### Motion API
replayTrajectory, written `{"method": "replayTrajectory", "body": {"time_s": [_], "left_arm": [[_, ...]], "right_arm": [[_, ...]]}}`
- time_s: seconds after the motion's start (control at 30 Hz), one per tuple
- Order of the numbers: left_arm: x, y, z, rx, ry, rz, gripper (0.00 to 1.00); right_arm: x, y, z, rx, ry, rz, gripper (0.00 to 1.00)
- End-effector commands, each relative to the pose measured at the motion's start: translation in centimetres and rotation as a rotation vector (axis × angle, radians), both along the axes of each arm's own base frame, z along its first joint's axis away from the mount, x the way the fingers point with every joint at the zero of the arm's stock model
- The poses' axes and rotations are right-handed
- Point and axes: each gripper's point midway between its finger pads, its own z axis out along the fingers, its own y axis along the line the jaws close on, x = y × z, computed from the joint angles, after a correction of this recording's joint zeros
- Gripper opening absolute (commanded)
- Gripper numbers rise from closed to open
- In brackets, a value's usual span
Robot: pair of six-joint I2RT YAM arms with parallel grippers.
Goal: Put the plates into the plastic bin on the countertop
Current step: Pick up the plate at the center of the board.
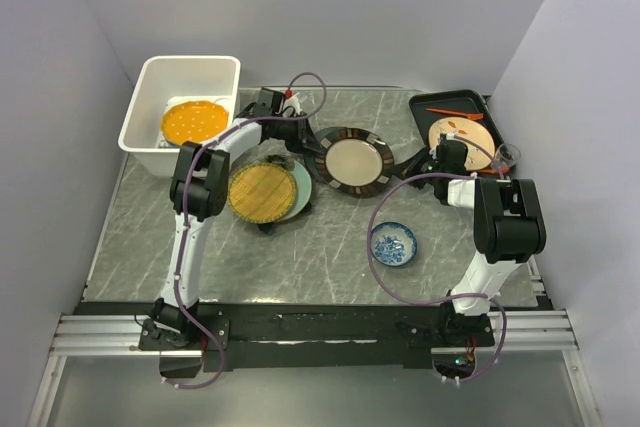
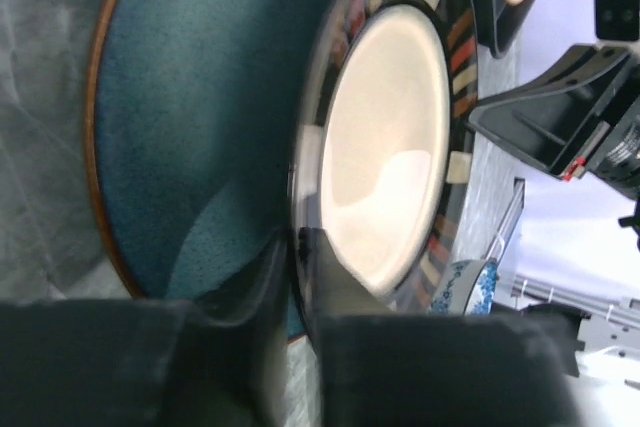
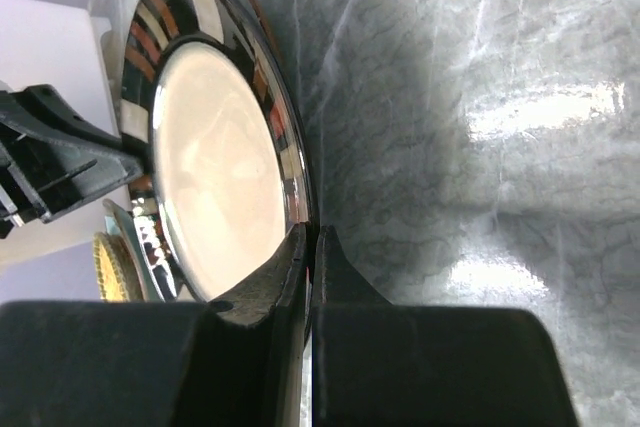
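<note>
— How is the brown plate [image 1: 353, 160] looking?
— I'm seeing glazed ceramic, shining glossily, its smooth cream centre mirroring the light. My fingers [image 3: 265, 282] are looking like matt black plastic.
— And the rest?
— The teal plate [image 2: 190, 127] is showing a duller, speckled glaze. The countertop [image 1: 330, 247] is gleaming like polished, marble-look stone.

The middle plate [image 1: 353, 160] is between the plastic bin [image 1: 158, 79] and tray [image 1: 443, 102].

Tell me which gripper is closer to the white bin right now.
Left. The left gripper grips the dark-rimmed plate at the edge facing the white bin; the right gripper grips the opposite edge, farther from it.
</note>
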Motion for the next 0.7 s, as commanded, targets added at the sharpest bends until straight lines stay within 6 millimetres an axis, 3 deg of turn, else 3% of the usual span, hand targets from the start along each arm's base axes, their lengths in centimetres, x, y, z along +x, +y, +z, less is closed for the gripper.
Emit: {"method": "replayTrajectory", "body": {"time_s": [0.0, 0.2, 0.43, 0.67], "left_arm": [[-4.0, -4.8, 6.6, -0.153, -0.060, -0.190, 0.01], [-3.6, -4.2, 6.3, -0.096, -0.081, -0.157, 0.01], [-2.8, -3.2, 7.7, -0.081, -0.122, -0.108, 0.01], [-2.2, -2.2, 9.6, -0.122, -0.135, -0.082, 0.01]], "right_arm": [[1.0, 3.4, 5.1, 0.058, -0.141, 0.122, 0.04], [0.8, 3.4, 4.9, 0.050, -0.138, 0.125, 0.04], [0.8, 3.6, 5.0, 0.052, -0.141, 0.137, 0.05], [0.7, 3.7, 5.2, 0.064, -0.142, 0.145, 0.18]]}}
